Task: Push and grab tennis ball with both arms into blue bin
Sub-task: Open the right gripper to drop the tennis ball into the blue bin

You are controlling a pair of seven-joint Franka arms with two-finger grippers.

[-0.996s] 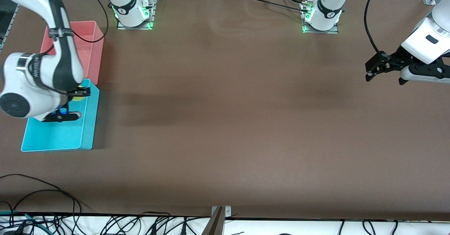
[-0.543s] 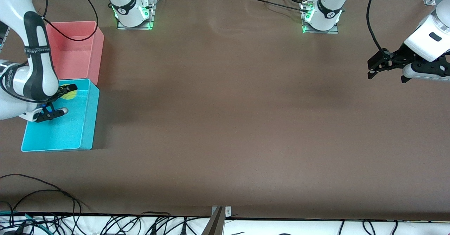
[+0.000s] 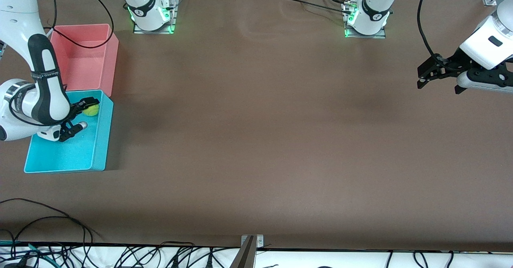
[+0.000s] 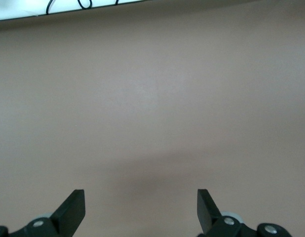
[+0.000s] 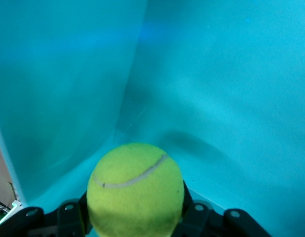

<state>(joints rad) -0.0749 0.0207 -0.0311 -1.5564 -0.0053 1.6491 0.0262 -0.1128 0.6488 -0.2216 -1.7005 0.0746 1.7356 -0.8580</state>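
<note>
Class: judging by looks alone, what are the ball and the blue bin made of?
The tennis ball, held by the right gripper: fuzzy felt, matte yellow-green, with a pale seam. The blue bin: probably molded plastic, with smooth, faintly glossy walls and rounded corners.

The right arm (image 3: 36,65) runs from its base down along the right arm's end of the counter, its wrist bent low. Its pincer (image 3: 82,115) points toward the counter's middle, closed on the ball (image 3: 91,109); in the right wrist view the ball (image 5: 136,190) sits between the pincer's black pads.

The left arm (image 3: 487,45) waits at its own end, raised over bare counter. Its pincer (image 3: 428,75) points toward the middle of the counter with the fingers (image 4: 73,211) spread wide apart, nothing between them.
</note>
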